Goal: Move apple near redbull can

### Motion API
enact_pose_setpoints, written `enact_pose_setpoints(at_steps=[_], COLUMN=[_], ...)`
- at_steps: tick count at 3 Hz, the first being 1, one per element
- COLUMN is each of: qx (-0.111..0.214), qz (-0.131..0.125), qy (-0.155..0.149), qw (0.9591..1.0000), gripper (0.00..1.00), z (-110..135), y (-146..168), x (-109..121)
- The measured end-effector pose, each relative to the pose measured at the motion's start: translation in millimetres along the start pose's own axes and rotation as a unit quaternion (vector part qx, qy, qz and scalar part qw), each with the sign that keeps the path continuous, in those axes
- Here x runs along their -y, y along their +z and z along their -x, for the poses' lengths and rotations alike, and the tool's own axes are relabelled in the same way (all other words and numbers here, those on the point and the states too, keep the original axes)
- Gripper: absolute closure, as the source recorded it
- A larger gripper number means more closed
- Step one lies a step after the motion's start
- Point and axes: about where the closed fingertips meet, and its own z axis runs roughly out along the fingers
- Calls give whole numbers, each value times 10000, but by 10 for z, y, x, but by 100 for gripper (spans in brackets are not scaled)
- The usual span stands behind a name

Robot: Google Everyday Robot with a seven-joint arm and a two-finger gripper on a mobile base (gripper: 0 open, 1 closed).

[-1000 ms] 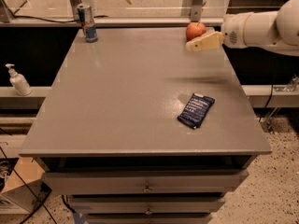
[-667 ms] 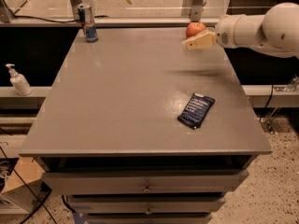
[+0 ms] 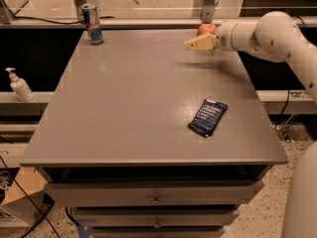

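Note:
The apple (image 3: 206,29), small and red-orange, sits at the far right edge of the grey table (image 3: 138,103). My gripper (image 3: 199,43) is on the white arm that comes in from the right. It sits just in front of and below the apple, pointing left and partly covering it. I cannot see whether it touches the apple. The redbull can (image 3: 92,24), blue and silver, stands upright at the far left corner of the table, well to the left of the apple and gripper.
A dark blue packet (image 3: 208,117) lies on the table's right half, nearer the front. A white pump bottle (image 3: 20,85) stands on a ledge left of the table. Metal posts (image 3: 207,1) and a rail run behind the far edge. Drawers sit below the front.
The arm and gripper have moved left along the far edge, now overlapping the apple. The apple, can and packet have not moved.

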Motion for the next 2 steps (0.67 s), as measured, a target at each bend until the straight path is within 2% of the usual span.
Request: enact_pose_setpoints(at_steps=[1,2], qx=[-49,-38], qz=[4,-70], qy=[154,381], qw=[9999,9992], gripper=[0,16], z=[-68,-122], y=[241,374], x=[65,187])
